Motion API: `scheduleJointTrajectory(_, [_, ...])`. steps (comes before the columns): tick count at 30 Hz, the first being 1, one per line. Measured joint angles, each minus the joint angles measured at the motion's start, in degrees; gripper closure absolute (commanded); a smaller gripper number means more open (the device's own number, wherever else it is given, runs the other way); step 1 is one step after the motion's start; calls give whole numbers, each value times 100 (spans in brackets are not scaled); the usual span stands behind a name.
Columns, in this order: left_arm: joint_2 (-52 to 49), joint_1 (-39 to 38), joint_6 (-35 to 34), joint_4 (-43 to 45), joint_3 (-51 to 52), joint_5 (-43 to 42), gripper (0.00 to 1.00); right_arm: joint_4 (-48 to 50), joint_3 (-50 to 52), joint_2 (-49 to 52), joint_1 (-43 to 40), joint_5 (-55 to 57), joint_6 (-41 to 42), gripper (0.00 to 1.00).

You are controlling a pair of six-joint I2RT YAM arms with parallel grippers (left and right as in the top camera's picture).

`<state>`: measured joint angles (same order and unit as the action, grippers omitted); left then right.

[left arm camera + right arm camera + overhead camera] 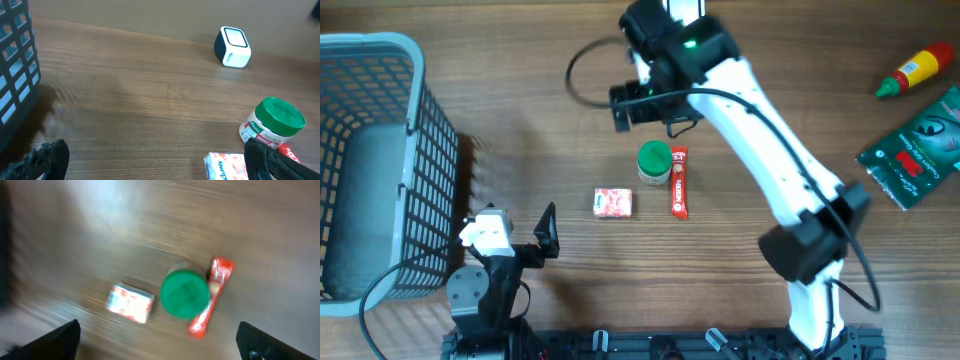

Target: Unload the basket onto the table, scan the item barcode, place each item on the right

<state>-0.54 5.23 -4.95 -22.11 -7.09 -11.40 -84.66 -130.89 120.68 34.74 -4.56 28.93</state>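
Three items lie mid-table: a green-lidded jar (654,163) (272,122) (184,293), a red coffee sachet (679,183) (211,296) right beside it, and a small tissue packet (613,202) (226,166) (130,302). A white and dark blue scanner (233,46) stands at the table's far side; the right arm partly hides it from overhead. My right gripper (645,106) (160,345) hangs open above the table behind the jar, holding nothing; its view is blurred. My left gripper (516,228) (157,167) rests open and empty near the front edge, with the tissue packet by its right finger (267,160).
A grey plastic basket (380,165) (15,75) fills the left side. A ketchup bottle (915,72) and a green foil packet (918,145) lie at the far right. A black cable (582,75) loops at the back.
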Motion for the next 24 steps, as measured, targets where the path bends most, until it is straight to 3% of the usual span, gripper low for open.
scheduleJointTrajectory(4, [0, 0, 0, 0, 0, 0, 0, -699, 52, -155, -46, 212, 2581, 0])
scheduleJointTrajectory(6, [0, 0, 0, 0, 0, 0, 0, -531, 354, -153, -57, 251, 3910, 0])
scheduleJointTrajectory(10, [0, 0, 0, 0, 0, 0, 0, 179, 1069, -146, -55, 149, 5593, 0])
scheduleJointTrajectory(15, [0, 0, 0, 0, 0, 0, 0, 1392, 2238, -105, -55, -304, 6406, 0])
scheduleJointTrajectory(23, [0, 0, 0, 0, 0, 0, 0, 2332, 3440, -79, -55, -581, 6948, 0])
scheduleJointTrajectory(24, [0, 0, 0, 0, 0, 0, 0, 2439, 3547, -79, -55, -595, 6990, 6])
